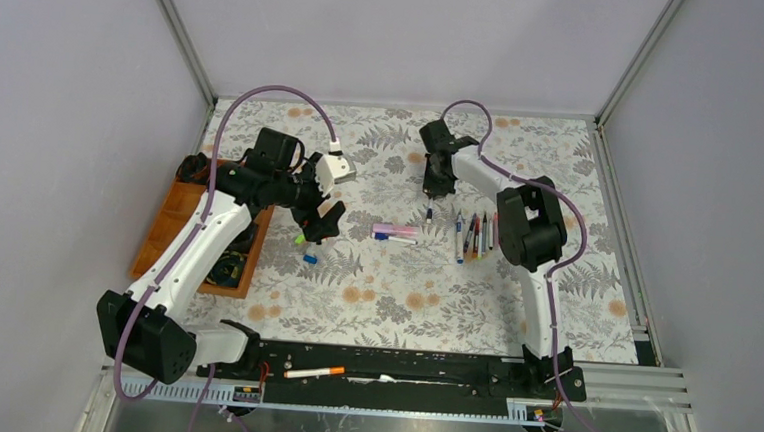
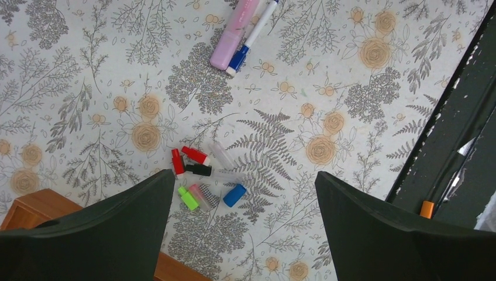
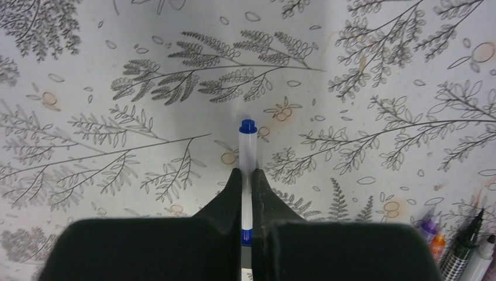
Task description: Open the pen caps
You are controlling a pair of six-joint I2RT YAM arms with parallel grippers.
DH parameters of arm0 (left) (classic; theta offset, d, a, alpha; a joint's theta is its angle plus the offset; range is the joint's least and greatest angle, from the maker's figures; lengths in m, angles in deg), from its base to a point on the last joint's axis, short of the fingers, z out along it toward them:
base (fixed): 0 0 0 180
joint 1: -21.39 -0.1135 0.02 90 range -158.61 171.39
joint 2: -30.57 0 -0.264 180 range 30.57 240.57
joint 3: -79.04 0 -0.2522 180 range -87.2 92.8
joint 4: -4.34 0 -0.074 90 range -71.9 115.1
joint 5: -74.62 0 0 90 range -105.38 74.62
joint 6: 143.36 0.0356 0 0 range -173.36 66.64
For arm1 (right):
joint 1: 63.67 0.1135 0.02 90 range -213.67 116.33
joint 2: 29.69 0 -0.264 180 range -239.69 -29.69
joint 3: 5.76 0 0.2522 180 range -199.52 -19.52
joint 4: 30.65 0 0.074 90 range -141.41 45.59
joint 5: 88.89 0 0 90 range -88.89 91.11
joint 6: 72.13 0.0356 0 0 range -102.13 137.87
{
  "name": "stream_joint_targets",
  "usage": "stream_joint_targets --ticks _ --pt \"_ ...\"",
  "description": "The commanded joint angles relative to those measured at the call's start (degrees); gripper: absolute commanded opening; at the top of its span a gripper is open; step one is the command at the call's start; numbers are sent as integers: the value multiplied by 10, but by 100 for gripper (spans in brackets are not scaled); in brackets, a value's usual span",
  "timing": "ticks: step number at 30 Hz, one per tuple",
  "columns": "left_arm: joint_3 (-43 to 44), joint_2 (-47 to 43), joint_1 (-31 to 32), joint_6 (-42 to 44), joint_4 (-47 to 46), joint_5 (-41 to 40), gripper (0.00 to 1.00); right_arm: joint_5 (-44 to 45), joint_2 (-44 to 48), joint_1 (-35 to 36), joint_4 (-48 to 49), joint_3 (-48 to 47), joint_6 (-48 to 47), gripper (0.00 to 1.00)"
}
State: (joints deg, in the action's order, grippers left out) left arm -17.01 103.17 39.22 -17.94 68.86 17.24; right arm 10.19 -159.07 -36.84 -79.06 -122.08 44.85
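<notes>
We see the right gripper [image 3: 247, 175] clenched on a white pen [image 3: 248, 143], whose blue end sticks out past the fingertips. It sits mid-tabletop [image 1: 403, 297], toward the far edge. We can't tell if the blue end touches the surface. The left gripper [image 2: 245, 174] is released, fingers wide apart and holding nothing, and it hangs above the pen caps [image 2: 199, 170]. These are loose red, black, green, pink and blue ones, clustered near the left edge just beside the wooden tray [image 1: 172, 225] and clear of both fingers. A pink highlighter [image 2: 233, 32] and a blue-tipped pen [image 2: 255, 32] lie touching at mid-tabletop. Further pens [image 1: 475, 237] lie in a row toward the right edge.
</notes>
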Motion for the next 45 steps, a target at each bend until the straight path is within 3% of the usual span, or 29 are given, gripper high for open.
stream_joint_targets --ticks 1,8,15,25,36,40,45 --pt "8 6 -4 -75 -37 2 98 -47 86 9 11 -8 44 0" --pt "63 14 -5 -164 -61 33 99 -51 316 72 216 179 128 0" --pt "49 6 -4 -186 -81 176 99 33 453 172 367 319 190 0" --pt "30 12 -4 -232 -107 261 93 105 489 255 446 333 195 0" --pt "-20 12 -4 -276 -187 169 81 106 480 266 447 320 200 0" --pt "-15 20 -4 -285 -192 180 67 108 477 267 444 315 199 0" --pt "-11 23 -4 -283 -190 191 40 111 473 271 443 317 199 0"
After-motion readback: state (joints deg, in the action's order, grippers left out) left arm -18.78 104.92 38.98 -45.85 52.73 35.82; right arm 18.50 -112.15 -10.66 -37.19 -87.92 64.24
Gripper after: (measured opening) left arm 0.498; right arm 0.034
